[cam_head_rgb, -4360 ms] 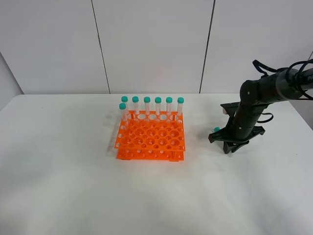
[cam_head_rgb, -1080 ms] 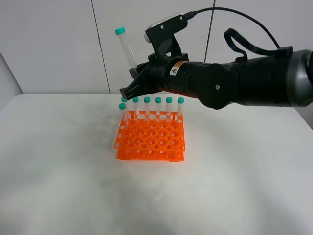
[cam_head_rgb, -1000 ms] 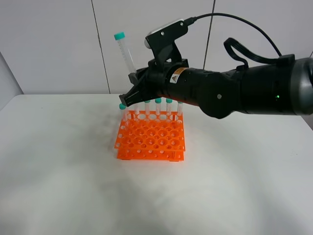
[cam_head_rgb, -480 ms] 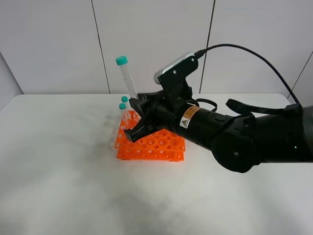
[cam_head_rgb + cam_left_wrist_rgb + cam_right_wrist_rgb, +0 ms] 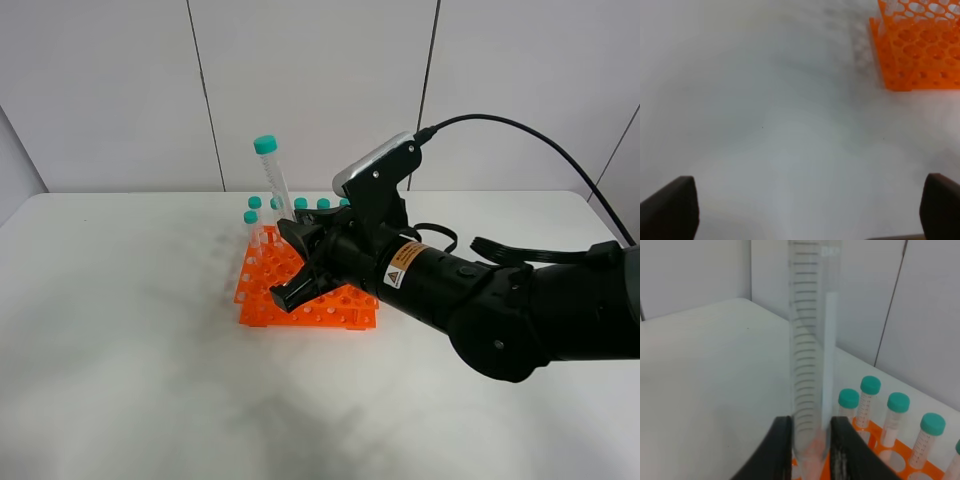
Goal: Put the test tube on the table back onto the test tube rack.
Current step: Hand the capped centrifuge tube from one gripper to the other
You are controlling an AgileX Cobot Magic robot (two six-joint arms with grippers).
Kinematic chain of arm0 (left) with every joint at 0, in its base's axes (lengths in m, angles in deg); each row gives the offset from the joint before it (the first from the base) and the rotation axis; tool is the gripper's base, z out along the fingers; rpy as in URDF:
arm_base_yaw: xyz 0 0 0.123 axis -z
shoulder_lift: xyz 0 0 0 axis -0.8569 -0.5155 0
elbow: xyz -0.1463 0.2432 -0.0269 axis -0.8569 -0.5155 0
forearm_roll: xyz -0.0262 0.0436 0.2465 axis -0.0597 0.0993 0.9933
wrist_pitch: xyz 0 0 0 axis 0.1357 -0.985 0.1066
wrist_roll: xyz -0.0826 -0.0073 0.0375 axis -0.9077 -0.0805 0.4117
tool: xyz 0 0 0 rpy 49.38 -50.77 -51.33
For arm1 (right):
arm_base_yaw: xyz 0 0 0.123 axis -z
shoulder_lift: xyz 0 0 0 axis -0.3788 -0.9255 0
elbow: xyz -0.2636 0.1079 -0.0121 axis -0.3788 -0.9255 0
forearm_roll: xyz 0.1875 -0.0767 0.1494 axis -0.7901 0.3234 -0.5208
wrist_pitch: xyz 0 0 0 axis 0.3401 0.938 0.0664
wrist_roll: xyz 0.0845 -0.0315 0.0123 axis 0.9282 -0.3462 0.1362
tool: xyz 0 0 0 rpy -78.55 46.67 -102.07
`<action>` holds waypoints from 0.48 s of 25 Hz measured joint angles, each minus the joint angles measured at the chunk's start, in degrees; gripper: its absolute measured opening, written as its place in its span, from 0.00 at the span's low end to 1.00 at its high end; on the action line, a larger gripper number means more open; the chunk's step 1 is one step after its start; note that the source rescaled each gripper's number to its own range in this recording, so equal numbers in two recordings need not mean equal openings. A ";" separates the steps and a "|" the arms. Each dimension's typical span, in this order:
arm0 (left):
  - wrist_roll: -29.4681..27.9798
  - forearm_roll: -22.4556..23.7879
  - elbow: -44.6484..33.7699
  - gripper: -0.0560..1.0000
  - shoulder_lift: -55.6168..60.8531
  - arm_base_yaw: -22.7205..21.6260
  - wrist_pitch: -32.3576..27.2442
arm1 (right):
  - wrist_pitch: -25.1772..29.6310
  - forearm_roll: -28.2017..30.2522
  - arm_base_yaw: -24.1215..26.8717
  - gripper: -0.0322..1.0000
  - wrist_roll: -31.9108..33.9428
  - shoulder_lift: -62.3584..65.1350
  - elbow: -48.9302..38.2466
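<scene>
- One tube [image 5: 277, 188] is off the table [image 5: 120, 340] and up in the air, teal cap on top, leaning a little toward the left edge.
- Right gripper [image 5: 811, 452] reaches across from the right edge. Its fingers [image 5: 781, 450] pinch the tube low on the barrel, one on each side. The grip looks firm and nothing shows slipping.
- The tip is hidden between the fingers in the right wrist view, so I cannot tell whether it has met a hole.
- The rack [image 5: 257, 293] sits toward the far edge, about midway between the left and right edges. Most of it is hidden under the arm in the high view.
- Several capped tubes [image 5: 870, 399] stand in the rack's row nearest the far edge. The next row nearer has one capped tube at its left end; the other holes that show look open.
- The held tube hangs over the rack's left part, just in front of that filled row. I cannot name the exact hole under it.
- Left gripper [image 5: 805, 212] has its fingers spread wide with nothing between them. It looks down on bare table, with the rack's near-left corner at the margin of its view. It is not seen in the high view.
- Progress, as a judgement: pickup and carry are done and the insertion is not.
- Steps left: square the tube upright, line the tip up over a free hole, lower it until the rack holds it, let go, and pull the arm clear.
- Risk: the tilt could catch the tip on a hole's rim or knock the neighbouring caps.
</scene>
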 joint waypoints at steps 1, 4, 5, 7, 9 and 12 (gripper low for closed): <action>0.00 0.00 0.00 1.00 0.00 0.00 0.00 | 0.00 0.04 0.00 0.03 0.00 0.00 0.00; 0.00 0.00 0.00 1.00 0.00 0.00 0.00 | 0.06 0.07 0.00 0.03 0.00 0.00 0.00; 0.00 0.00 0.00 1.00 0.00 0.00 0.00 | 0.14 0.12 0.00 0.03 0.00 0.00 0.00; 0.00 0.00 0.00 1.00 0.00 0.00 0.00 | 0.18 0.12 0.00 0.03 0.00 0.00 0.00; 0.00 0.00 0.00 1.00 0.00 0.00 0.00 | 0.18 0.12 0.00 0.03 0.00 0.00 0.00; 0.00 0.00 0.00 1.00 0.00 0.00 0.00 | 0.18 0.12 0.00 0.03 0.00 0.00 0.00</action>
